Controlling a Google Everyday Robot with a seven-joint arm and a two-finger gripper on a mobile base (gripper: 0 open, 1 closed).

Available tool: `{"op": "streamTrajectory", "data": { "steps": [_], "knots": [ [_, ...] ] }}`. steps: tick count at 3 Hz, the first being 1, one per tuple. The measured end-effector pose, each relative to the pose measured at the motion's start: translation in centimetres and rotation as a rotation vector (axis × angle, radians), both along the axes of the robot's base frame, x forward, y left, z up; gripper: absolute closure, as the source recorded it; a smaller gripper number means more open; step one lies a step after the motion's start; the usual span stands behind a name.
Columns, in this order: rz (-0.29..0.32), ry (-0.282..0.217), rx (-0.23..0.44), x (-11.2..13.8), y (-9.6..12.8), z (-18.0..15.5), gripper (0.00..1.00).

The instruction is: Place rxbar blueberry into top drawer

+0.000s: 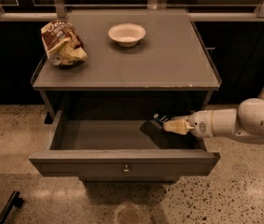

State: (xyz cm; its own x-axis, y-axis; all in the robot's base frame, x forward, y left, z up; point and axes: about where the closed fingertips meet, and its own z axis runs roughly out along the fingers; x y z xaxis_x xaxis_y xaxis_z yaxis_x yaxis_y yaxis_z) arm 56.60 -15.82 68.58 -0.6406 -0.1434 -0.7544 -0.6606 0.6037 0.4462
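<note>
The top drawer (122, 162) of the grey table stands pulled out, its front panel with a small round knob (126, 170) facing me. My gripper (168, 125) reaches in from the right, over the drawer's right part. It is shut on the rxbar blueberry (159, 118), a small dark navy wrapper that sticks out to the left of the pale fingers (176, 126). The bar hangs a little above the drawer floor, with its shadow below it.
On the tabletop (169, 64) lie a brown-and-yellow chip bag (62, 43) at the back left and a pale bowl (127, 33) at the back middle. A railing and dark cabinets stand behind. Speckled floor lies around the table.
</note>
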Motion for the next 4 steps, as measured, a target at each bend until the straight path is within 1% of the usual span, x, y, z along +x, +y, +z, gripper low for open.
{"op": "streamTrajectory", "data": {
  "steps": [1, 4],
  "knots": [
    [-0.001, 0.003, -0.004, 0.13, 0.07, -0.17, 0.81],
    [0.0, 0.003, -0.004, 0.13, 0.07, -0.17, 0.11]
  ]
}}
